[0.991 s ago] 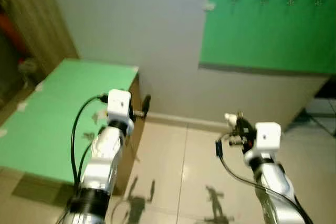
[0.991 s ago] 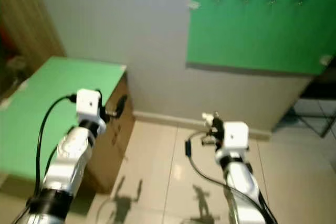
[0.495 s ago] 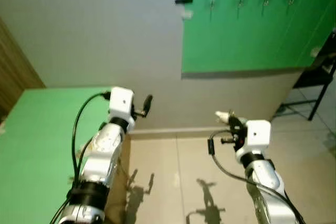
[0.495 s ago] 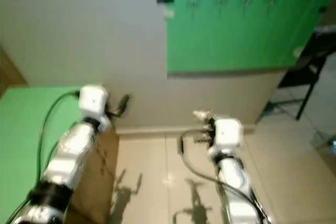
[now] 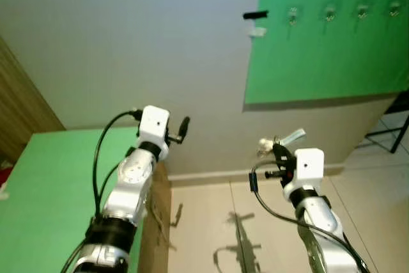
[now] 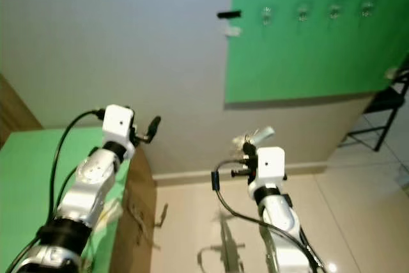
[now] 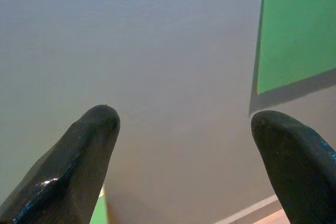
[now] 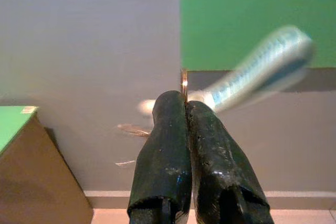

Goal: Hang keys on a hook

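At about 4 o'clock of the left-eye view, well apart from the hooks [image 5: 330,13] on the green board [image 5: 332,49], the right gripper [image 8: 185,109] pinches the keys [image 8: 257,73] shut-fingered, their fob swinging. That thin pinch could slip during the approach, I judge, or the swinging ring miss a hook; the left gripper [image 7: 184,124] is spread open, empty.

You see the keys [image 8: 185,85] pinched at the tips of the right gripper [image 8: 185,109], a pale blue-white strap tag [image 8: 262,66] swinging out blurred to one side. The hooks [image 5: 330,12] sit in a row high on the green wall panel [image 5: 319,55], well apart from the keys.
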Controlling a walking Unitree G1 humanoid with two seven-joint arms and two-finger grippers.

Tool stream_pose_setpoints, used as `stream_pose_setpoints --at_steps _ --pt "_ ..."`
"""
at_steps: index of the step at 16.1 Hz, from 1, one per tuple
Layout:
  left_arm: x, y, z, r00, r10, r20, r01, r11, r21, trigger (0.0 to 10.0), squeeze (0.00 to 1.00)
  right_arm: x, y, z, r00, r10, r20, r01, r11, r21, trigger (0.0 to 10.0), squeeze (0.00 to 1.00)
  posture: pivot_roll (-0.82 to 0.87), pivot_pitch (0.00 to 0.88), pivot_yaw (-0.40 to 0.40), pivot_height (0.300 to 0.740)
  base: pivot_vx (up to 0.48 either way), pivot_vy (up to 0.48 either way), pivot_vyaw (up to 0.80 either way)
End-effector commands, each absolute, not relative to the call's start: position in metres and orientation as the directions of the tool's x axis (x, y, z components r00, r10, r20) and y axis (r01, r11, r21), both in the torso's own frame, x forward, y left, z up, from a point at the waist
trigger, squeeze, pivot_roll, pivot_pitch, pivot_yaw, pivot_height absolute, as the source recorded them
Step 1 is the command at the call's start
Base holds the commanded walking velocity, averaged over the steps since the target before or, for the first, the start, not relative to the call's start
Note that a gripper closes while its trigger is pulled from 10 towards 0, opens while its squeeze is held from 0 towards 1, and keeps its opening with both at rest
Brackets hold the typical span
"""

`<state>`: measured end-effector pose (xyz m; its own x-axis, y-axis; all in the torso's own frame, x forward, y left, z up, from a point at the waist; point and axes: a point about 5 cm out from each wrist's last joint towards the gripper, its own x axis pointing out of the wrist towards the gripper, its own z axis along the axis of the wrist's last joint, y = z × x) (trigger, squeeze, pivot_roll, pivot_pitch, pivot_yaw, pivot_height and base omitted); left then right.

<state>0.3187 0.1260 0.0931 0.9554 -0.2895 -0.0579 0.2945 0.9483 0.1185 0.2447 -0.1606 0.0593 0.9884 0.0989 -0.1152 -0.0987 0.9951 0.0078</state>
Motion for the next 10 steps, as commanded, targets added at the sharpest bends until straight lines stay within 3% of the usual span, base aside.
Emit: stream_pose_setpoints --at_steps 1,10 --pt "0.3195 0.1144 0.0969 0.942 -0.332 -0.041 0.335 0.933 0.133 10.0 0.0 0.2452 -0.1694 0.0622 0.992 0.079 -0.103 -0.081 0.997 -0.012 0.0 0.0 -0.16 0.0 0.052 0.74 0.0 0.0 0.0" --pt "0.3237 0.1082 0.0966 0.935 -0.352 -0.038 0.354 0.927 0.124 10.0 0.0 0.253 -0.1689 0.0613 0.989 0.101 -0.111 -0.104 0.994 -0.021 0.0 0.0 -0.17 0.0 0.05 0.74 0.258 -0.383 0.0"
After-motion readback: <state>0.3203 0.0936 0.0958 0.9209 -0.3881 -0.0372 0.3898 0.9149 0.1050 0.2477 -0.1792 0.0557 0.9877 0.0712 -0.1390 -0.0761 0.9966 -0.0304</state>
